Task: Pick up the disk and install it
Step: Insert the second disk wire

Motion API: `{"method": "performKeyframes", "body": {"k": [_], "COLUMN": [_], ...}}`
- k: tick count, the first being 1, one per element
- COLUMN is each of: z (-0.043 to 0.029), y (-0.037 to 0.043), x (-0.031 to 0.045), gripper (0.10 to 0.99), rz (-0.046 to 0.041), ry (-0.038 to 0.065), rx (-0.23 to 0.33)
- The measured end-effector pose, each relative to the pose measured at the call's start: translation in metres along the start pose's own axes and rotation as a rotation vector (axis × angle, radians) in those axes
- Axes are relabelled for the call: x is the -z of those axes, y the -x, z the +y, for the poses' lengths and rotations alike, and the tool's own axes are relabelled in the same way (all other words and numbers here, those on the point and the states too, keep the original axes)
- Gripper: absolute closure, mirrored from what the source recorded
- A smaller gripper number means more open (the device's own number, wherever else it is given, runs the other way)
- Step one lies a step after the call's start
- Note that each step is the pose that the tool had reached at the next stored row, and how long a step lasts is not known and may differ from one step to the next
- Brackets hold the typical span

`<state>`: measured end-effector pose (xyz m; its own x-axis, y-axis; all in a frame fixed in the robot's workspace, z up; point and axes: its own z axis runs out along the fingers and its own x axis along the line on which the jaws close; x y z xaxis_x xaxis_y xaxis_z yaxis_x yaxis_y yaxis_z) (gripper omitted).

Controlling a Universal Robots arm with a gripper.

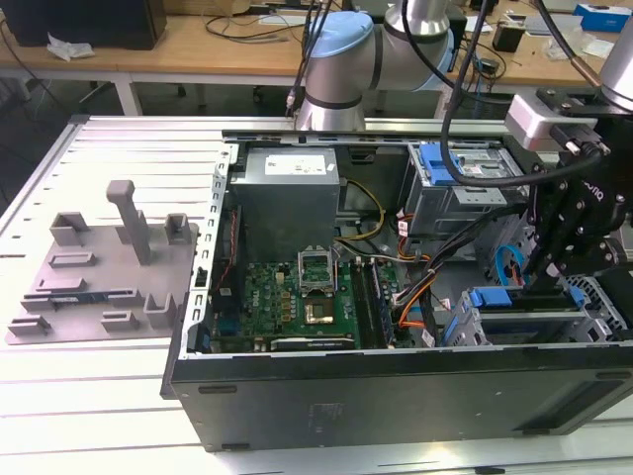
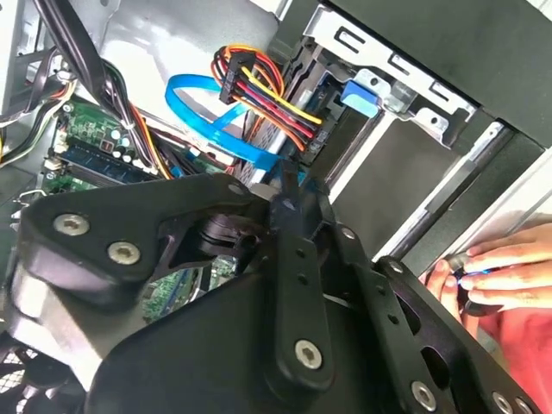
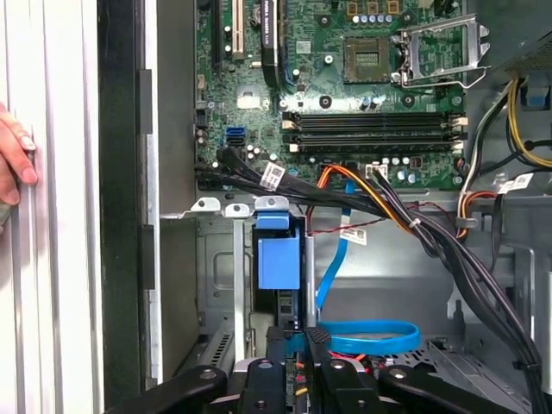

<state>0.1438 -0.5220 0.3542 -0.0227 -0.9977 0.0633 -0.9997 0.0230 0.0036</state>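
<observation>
The disk (image 1: 473, 168), silver with a bright blue frame, stands in the near drive cage of the open computer case (image 1: 396, 396). My black gripper (image 1: 532, 269) is right at it, over the near drive cage (image 1: 534, 322) at the exterior view's right. In both wrist views the fingertips stand close together, gripper (image 2: 289, 191) (image 3: 297, 343) not yet shut, with a blue flat cable (image 3: 366, 332) passing just behind the tips. A ridged blue plastic latch (image 3: 278, 259) (image 2: 358, 95) sits in the near cage's slot beyond the fingers.
The motherboard (image 1: 297, 297) fills the case floor. Bundled black, orange and yellow cables (image 3: 388, 216) cross between board and cage. A person's hand (image 2: 492, 272) rests at the case's outer edge. A grey fixture plate (image 1: 99, 277) lies at the exterior view's left.
</observation>
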Motion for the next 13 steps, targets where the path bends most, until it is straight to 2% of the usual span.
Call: {"method": "performKeyframes", "body": {"k": [2, 13], "z": [0.0018, 0.0033], "y": [0.0017, 0.0026], "x": [0.0016, 0.0017], "gripper": [0.98, 0.98], "rz": [-0.0001, 0.0004], "ry": [-0.005, -0.006], "rx": [0.0, 0.0]}}
